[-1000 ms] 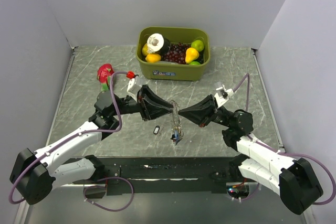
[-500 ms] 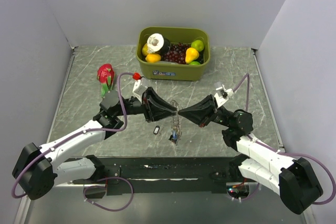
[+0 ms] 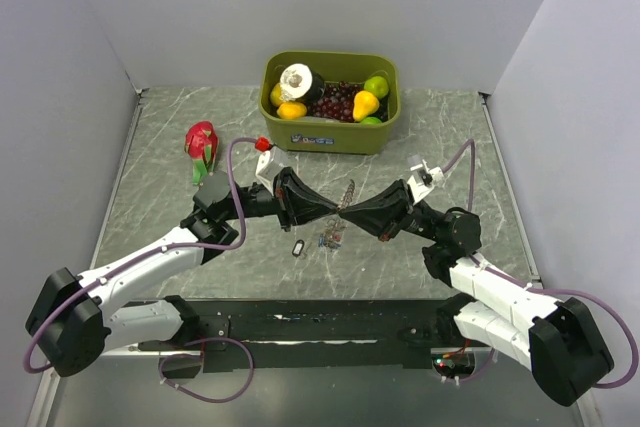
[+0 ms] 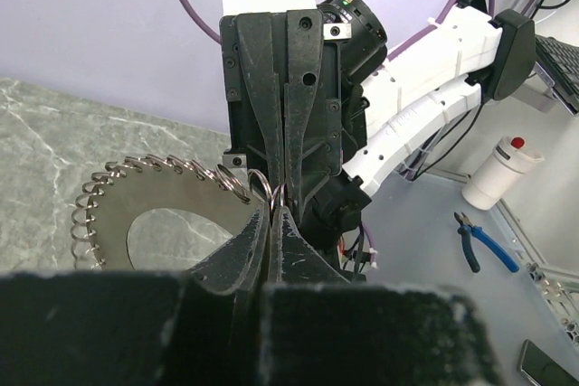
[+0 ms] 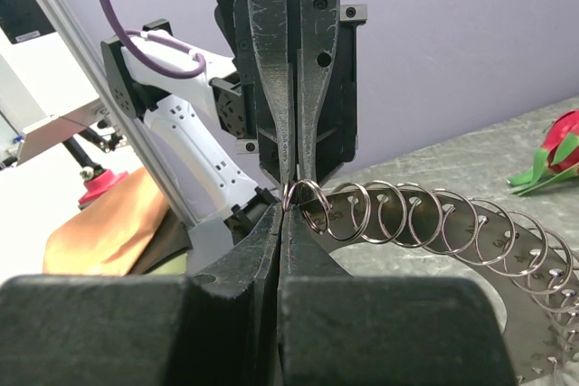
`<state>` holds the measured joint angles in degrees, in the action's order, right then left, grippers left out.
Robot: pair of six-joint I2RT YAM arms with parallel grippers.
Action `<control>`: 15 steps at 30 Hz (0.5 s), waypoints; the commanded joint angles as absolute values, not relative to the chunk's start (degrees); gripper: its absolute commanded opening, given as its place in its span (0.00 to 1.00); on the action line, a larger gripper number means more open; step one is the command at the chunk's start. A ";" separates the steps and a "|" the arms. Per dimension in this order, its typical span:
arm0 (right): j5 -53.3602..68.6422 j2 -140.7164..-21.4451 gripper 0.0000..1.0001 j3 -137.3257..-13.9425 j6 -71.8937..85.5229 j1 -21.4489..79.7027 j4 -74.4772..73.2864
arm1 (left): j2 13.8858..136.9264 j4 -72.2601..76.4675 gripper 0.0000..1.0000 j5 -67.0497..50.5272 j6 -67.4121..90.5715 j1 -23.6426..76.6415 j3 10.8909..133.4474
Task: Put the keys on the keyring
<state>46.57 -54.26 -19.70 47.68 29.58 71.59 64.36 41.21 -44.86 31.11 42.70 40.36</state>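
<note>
**A:** Where is the ring, and who has it?

**B:** The large thin grey metal keyring [image 3: 347, 190] with the coiled rim stands on edge between the two tips. The left end effector [image 3: 335, 209] and the right end effector [image 3: 347, 212] meet nose to nose. Each is pinched narrow on the same small loop of the rim, with no gap between the jaws.

**A:** Which way does it run from the pinch?

**B:** Away from both tips, towards the olive-green plastic tub of fruit [image 3: 330, 132]. In the left wrist view it fans out to the left of the left end effector [image 4: 274, 210], and in the right wrist view to the right of the right end effector [image 5: 285, 210]. Its flat face is turned across the closed fingers.

**A:** And the keys?

**B:** A small cluster of silvery keys [image 3: 330, 239] with coloured heads sits just on the near side of the tips, low down. I cannot tell whether they hang from the rim or lie on the grey marbled tabletop [image 3: 160, 167]. One black-headed key [image 3: 298, 247] lies apart, nearer the left end effector.

**A:** Is there room to work?

**B:** I judge so. There is open tabletop on both sides, and the tub and the red fruit-shaped object [image 3: 200, 140] are well apart from the tips.
</note>
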 commanded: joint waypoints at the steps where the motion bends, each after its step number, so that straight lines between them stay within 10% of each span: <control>1: 45.09 -54.67 0.00 -21.88 48.08 29.80 92.11 | 63.99 39.56 0.01 -45.27 27.87 44.82 42.80; 6: 44.21 -54.40 0.03 -21.53 47.20 29.79 90.44 | 61.44 31.57 0.01 -42.72 22.77 45.09 44.47; 15: 42.45 -47.12 0.69 -20.65 37.63 29.71 72.28 | 58.01 5.91 0.01 -30.70 9.24 45.97 51.50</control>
